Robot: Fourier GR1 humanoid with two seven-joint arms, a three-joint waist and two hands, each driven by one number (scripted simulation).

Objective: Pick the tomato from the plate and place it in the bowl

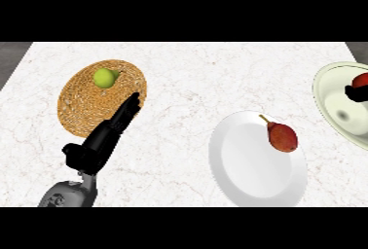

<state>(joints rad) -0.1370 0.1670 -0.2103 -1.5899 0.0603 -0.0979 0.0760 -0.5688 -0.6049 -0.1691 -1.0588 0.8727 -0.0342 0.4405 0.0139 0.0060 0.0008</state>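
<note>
At the near edge, lower left: grey left forearm (68, 194) entering from the bottom, angled up and to the right.

Left robot hand (101, 141): black, with its fingers (128, 109) straight and close together, holding nothing. The fingertips lie over the near right rim of the woven plate; whether they touch it cannot be told.

Tabletop (179, 82): white marbled stone. Its left and right edges show at the upper corners, with a dark floor beyond. A wide bare strip runs up the middle between the woven plate and the white plate, and more bare surface lies along the far side.

White plate (251, 170): right of centre and near, cut slightly by the lower band. It carries one red pear-shaped fruit (283, 137) with a stem, lying on its far right part.

Woven plate (86, 112): tan, round, far left, well apart from the white plate. A green fruit (105, 78) sits on its far part.

Bowl (330, 104): pale and glossy, at the right edge, partly cut off and just beyond the white plate.

Tomato (361, 80): red, seen only in part at the right edge, over the bowl's interior.

Right robot hand (357, 93): a small black part shows just below the tomato and touching it. Whether it is clasping the tomato cannot be told.
</note>
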